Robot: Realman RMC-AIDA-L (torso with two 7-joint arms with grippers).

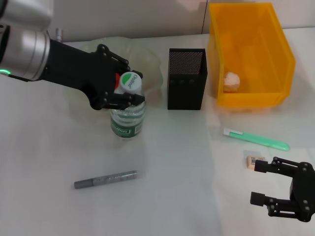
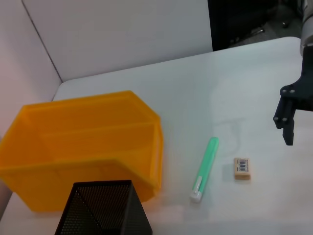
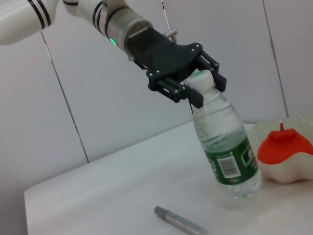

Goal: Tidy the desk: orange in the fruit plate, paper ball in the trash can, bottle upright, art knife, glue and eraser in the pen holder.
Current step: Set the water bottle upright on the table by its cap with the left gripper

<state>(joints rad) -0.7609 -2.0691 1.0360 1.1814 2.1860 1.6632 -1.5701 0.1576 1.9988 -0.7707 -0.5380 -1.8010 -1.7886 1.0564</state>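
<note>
Nearest the head camera, at the lower right of the frame, the right gripper (image 1: 269,186) hovers over the white bench (image 1: 187,196) with its fingers spread and nothing between them. Just to the upper left of it lies the eraser (image 1: 252,162), flat on the bench. Above the eraser lies the green art knife (image 1: 256,139), lengthwise across the frame. At the lower left, a grey glue stick (image 1: 105,180) lies on its side, well apart from both grippers.

At the centre left, the left gripper (image 1: 129,91) is clenched on the neck of the bottle (image 1: 128,115), just below the white and green cap. In the right wrist view the bottle (image 3: 225,147) is tilted, with its base on the bench.

Right of the bottle stands the black mesh pen holder (image 1: 186,78), upright. At the upper right sits the yellow bin (image 1: 275,64) with a paper ball (image 1: 231,81) inside, against its front wall. Behind the bottle is a pale fruit plate (image 1: 150,66). In the right wrist view the plate (image 3: 281,171) holds an orange-red object (image 3: 281,147); its identity cannot be confirmed.
</note>
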